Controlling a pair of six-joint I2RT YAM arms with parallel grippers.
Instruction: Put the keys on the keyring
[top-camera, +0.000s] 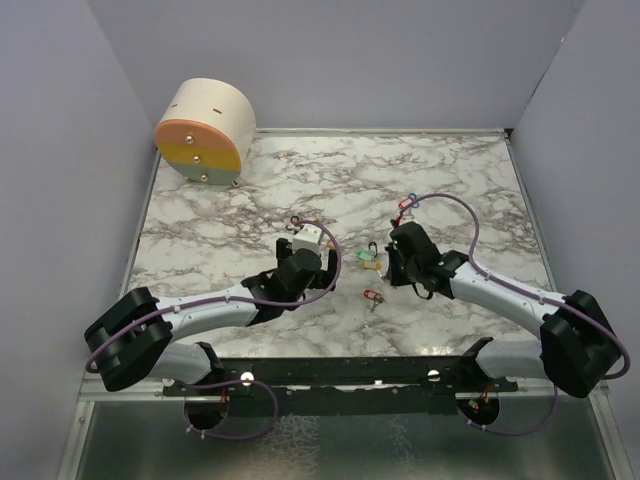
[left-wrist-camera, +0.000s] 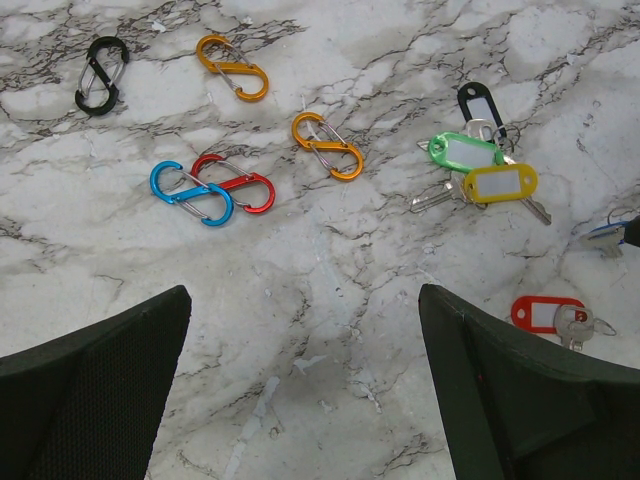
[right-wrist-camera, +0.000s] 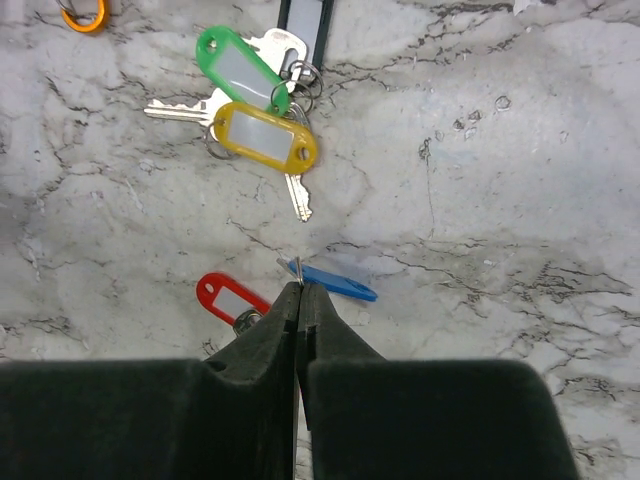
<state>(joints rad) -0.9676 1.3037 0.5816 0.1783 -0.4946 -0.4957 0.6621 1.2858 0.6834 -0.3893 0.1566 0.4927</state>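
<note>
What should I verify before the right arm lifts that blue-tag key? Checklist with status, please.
1. Right gripper shut: ok.
2. Blue-tag key pinched at its tips: looks so, metal shows there; firmness cannot tell.
3. Red-tag key apart from the blue tag: ok.
4. Left gripper open and empty: ok.
5. Carabiner lying alone for pickup: not ok for blue carabiner and red carabiner, which overlap; ok for the orange carabiner.

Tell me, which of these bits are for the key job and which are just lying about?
For the job: green-tagged key, yellow-tagged key, black-tagged key, red-tagged key, blue-tagged key (pinched in the right claw); probably the S-shaped clips.
Lying about: round wooden drum.
</note>
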